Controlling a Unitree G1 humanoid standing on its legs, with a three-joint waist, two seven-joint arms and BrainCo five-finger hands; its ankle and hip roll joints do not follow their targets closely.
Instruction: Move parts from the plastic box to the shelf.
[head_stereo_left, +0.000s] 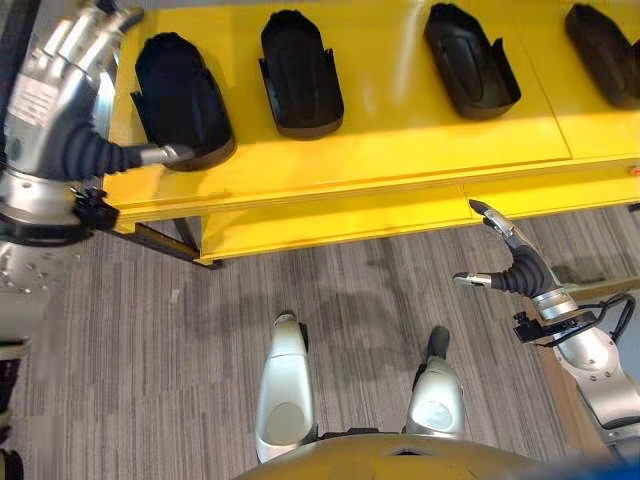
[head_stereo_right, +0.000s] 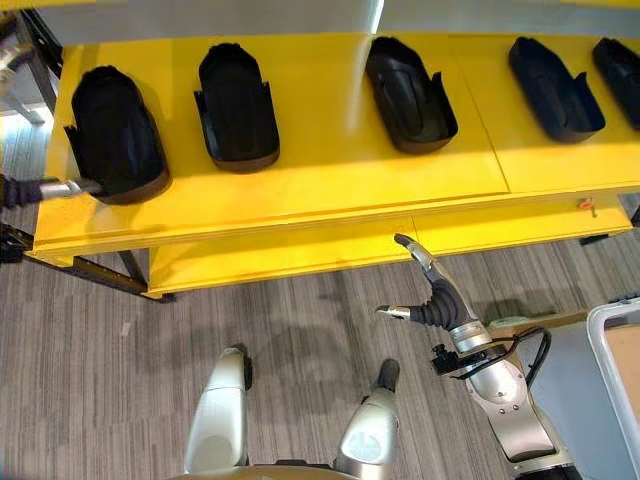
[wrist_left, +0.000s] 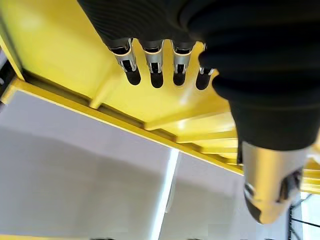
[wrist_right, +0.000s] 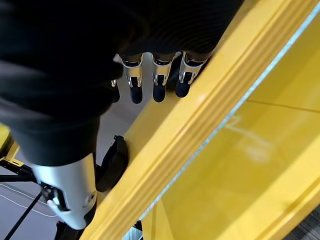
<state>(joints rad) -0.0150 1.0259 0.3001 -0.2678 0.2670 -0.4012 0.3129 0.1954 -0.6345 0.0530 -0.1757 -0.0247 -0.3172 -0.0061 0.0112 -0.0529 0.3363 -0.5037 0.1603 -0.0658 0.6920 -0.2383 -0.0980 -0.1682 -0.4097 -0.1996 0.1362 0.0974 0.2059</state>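
Note:
Several black moulded parts lie in a row on the yellow shelf (head_stereo_left: 400, 150): the leftmost part (head_stereo_left: 180, 100), a second part (head_stereo_left: 300, 75), a third (head_stereo_left: 470, 60) and a fourth (head_stereo_left: 605, 40). My left hand (head_stereo_left: 55, 80) hangs at the shelf's left end, its thumb (head_stereo_left: 165, 153) reaching to the leftmost part's near edge. Its fingers (wrist_left: 152, 62) are straight and hold nothing. My right hand (head_stereo_left: 522, 265) hovers over the floor just before the shelf's front edge. Its fingers (wrist_right: 160, 80) are straight and empty.
The pale rim of a plastic box (head_stereo_right: 612, 370) shows at the lower right beside my right arm. Grey striped carpet (head_stereo_left: 350, 310) lies in front of the shelf. A lower yellow shelf level (head_stereo_right: 280, 265) sits under the top board.

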